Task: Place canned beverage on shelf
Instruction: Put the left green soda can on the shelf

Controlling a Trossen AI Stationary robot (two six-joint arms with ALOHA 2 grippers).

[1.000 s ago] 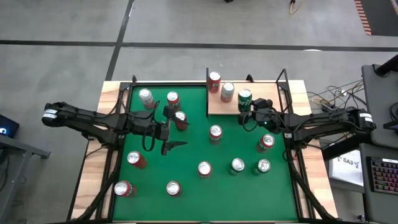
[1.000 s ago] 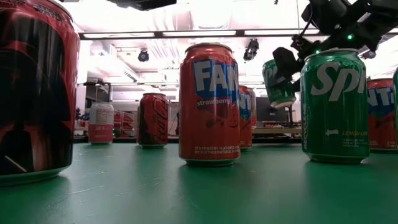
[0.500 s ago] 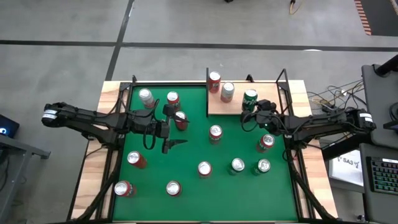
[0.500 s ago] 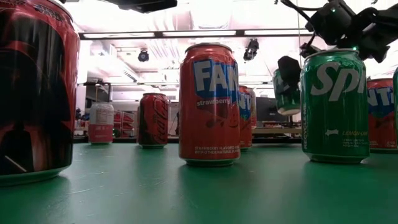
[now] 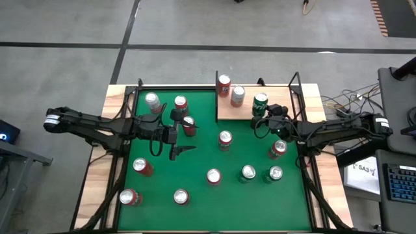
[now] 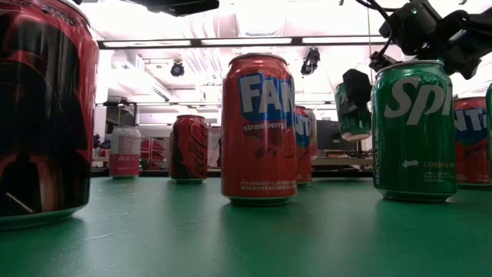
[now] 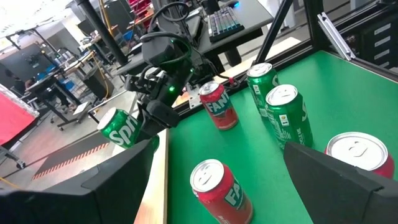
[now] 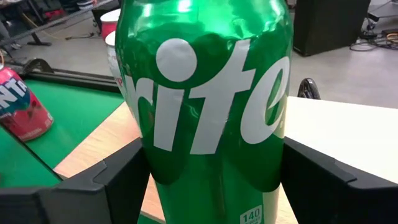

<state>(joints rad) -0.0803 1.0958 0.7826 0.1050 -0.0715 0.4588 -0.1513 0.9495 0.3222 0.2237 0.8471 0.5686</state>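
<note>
The right gripper (image 5: 265,112) gripped a green can (image 5: 260,103) over the shelf (image 5: 244,109); the left gripper (image 5: 182,136) waited, fingers open.

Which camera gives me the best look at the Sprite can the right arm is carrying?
Right wrist view: the Sprite can fills it, between the right gripper's fingers. High view shows its top and side over the shelf; low and left wrist views show it small.
</note>
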